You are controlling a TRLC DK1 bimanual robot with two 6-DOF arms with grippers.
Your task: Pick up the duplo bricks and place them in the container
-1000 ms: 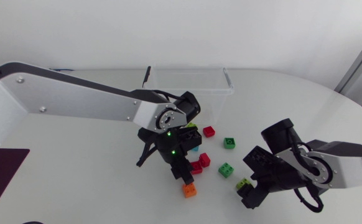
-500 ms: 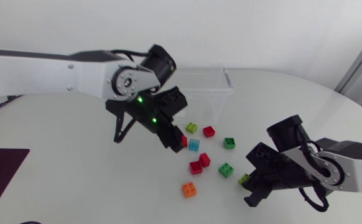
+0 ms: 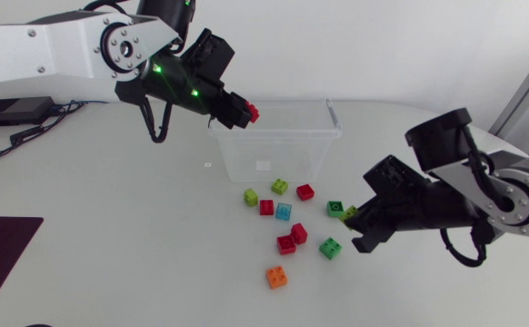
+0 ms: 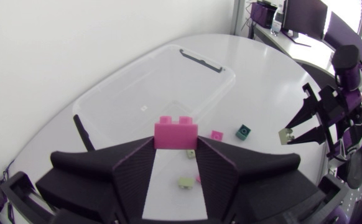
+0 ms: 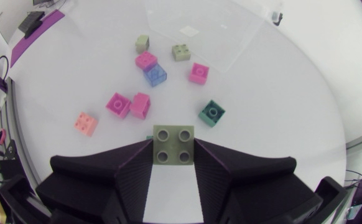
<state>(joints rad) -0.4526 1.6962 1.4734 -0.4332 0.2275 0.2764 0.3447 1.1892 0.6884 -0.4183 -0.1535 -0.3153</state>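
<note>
Head: my left fingers [image 3: 232, 104] clamp a red brick [image 3: 249, 113] above the container [image 3: 324, 136] rim. My right fingers [image 3: 366, 238] pinch a lime brick [image 3: 349, 213] over the tabletop [image 3: 110, 236], with 10 loose bricks [image 3: 276, 277] below.
Left wrist: red brick [image 4: 176, 132] gripped from 2 sides, over the container [image 4: 218, 67].
Right wrist: lime brick [image 5: 173, 144] gripped likewise.

Open-topped container [image 3: 246, 160] — bricks [image 3: 284, 212] strewn just beside

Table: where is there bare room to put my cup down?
Bare table lies left of the container, over to the purple mat. In front of the container, duplo bricks crowd it up to the right gripper.
</note>
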